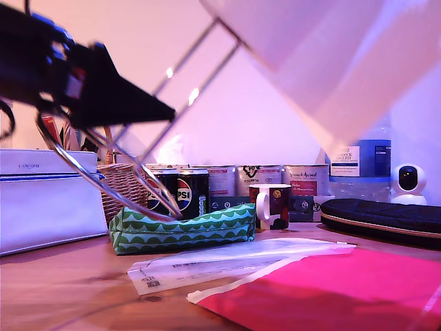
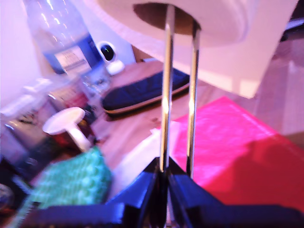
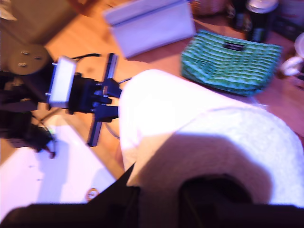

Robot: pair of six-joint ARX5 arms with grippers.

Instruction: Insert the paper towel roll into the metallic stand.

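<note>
While my first gripper point(image 1: 148, 110) is clamped on the metallic stand point(image 1: 182, 89) at the exterior view's left, the stand is held off the table and tilted: its ring base hangs low beside the gripper and its two parallel rods run up toward the exterior view's upper right. In the first wrist view the rods point(image 2: 167, 85) rise straight from the closed jaws and their tips sit inside the brown core of the paper towel roll point(image 1: 331, 62). The roll fills the exterior view's upper right, in the air, its long axis leaning along the same slant as the rods. My second gripper point(image 3: 156, 202) grasps the roll, dark fingers pressed against the white paper.

Below, from the exterior view's left to right, a white pouch point(image 1: 48, 196) stands on the wooden table point(image 1: 62, 283), then a wicker basket point(image 1: 124, 183), dark drink cans point(image 1: 189, 193), a green patterned pouch point(image 1: 182, 231), a mug point(image 1: 272, 205), a clear water bottle point(image 1: 358, 165), a dark quilted case point(image 1: 386, 217) and a small white camera point(image 1: 410, 183). A clear plastic sleeve point(image 1: 227, 262) and a pink envelope point(image 1: 344, 293) lie nearest the front.
</note>
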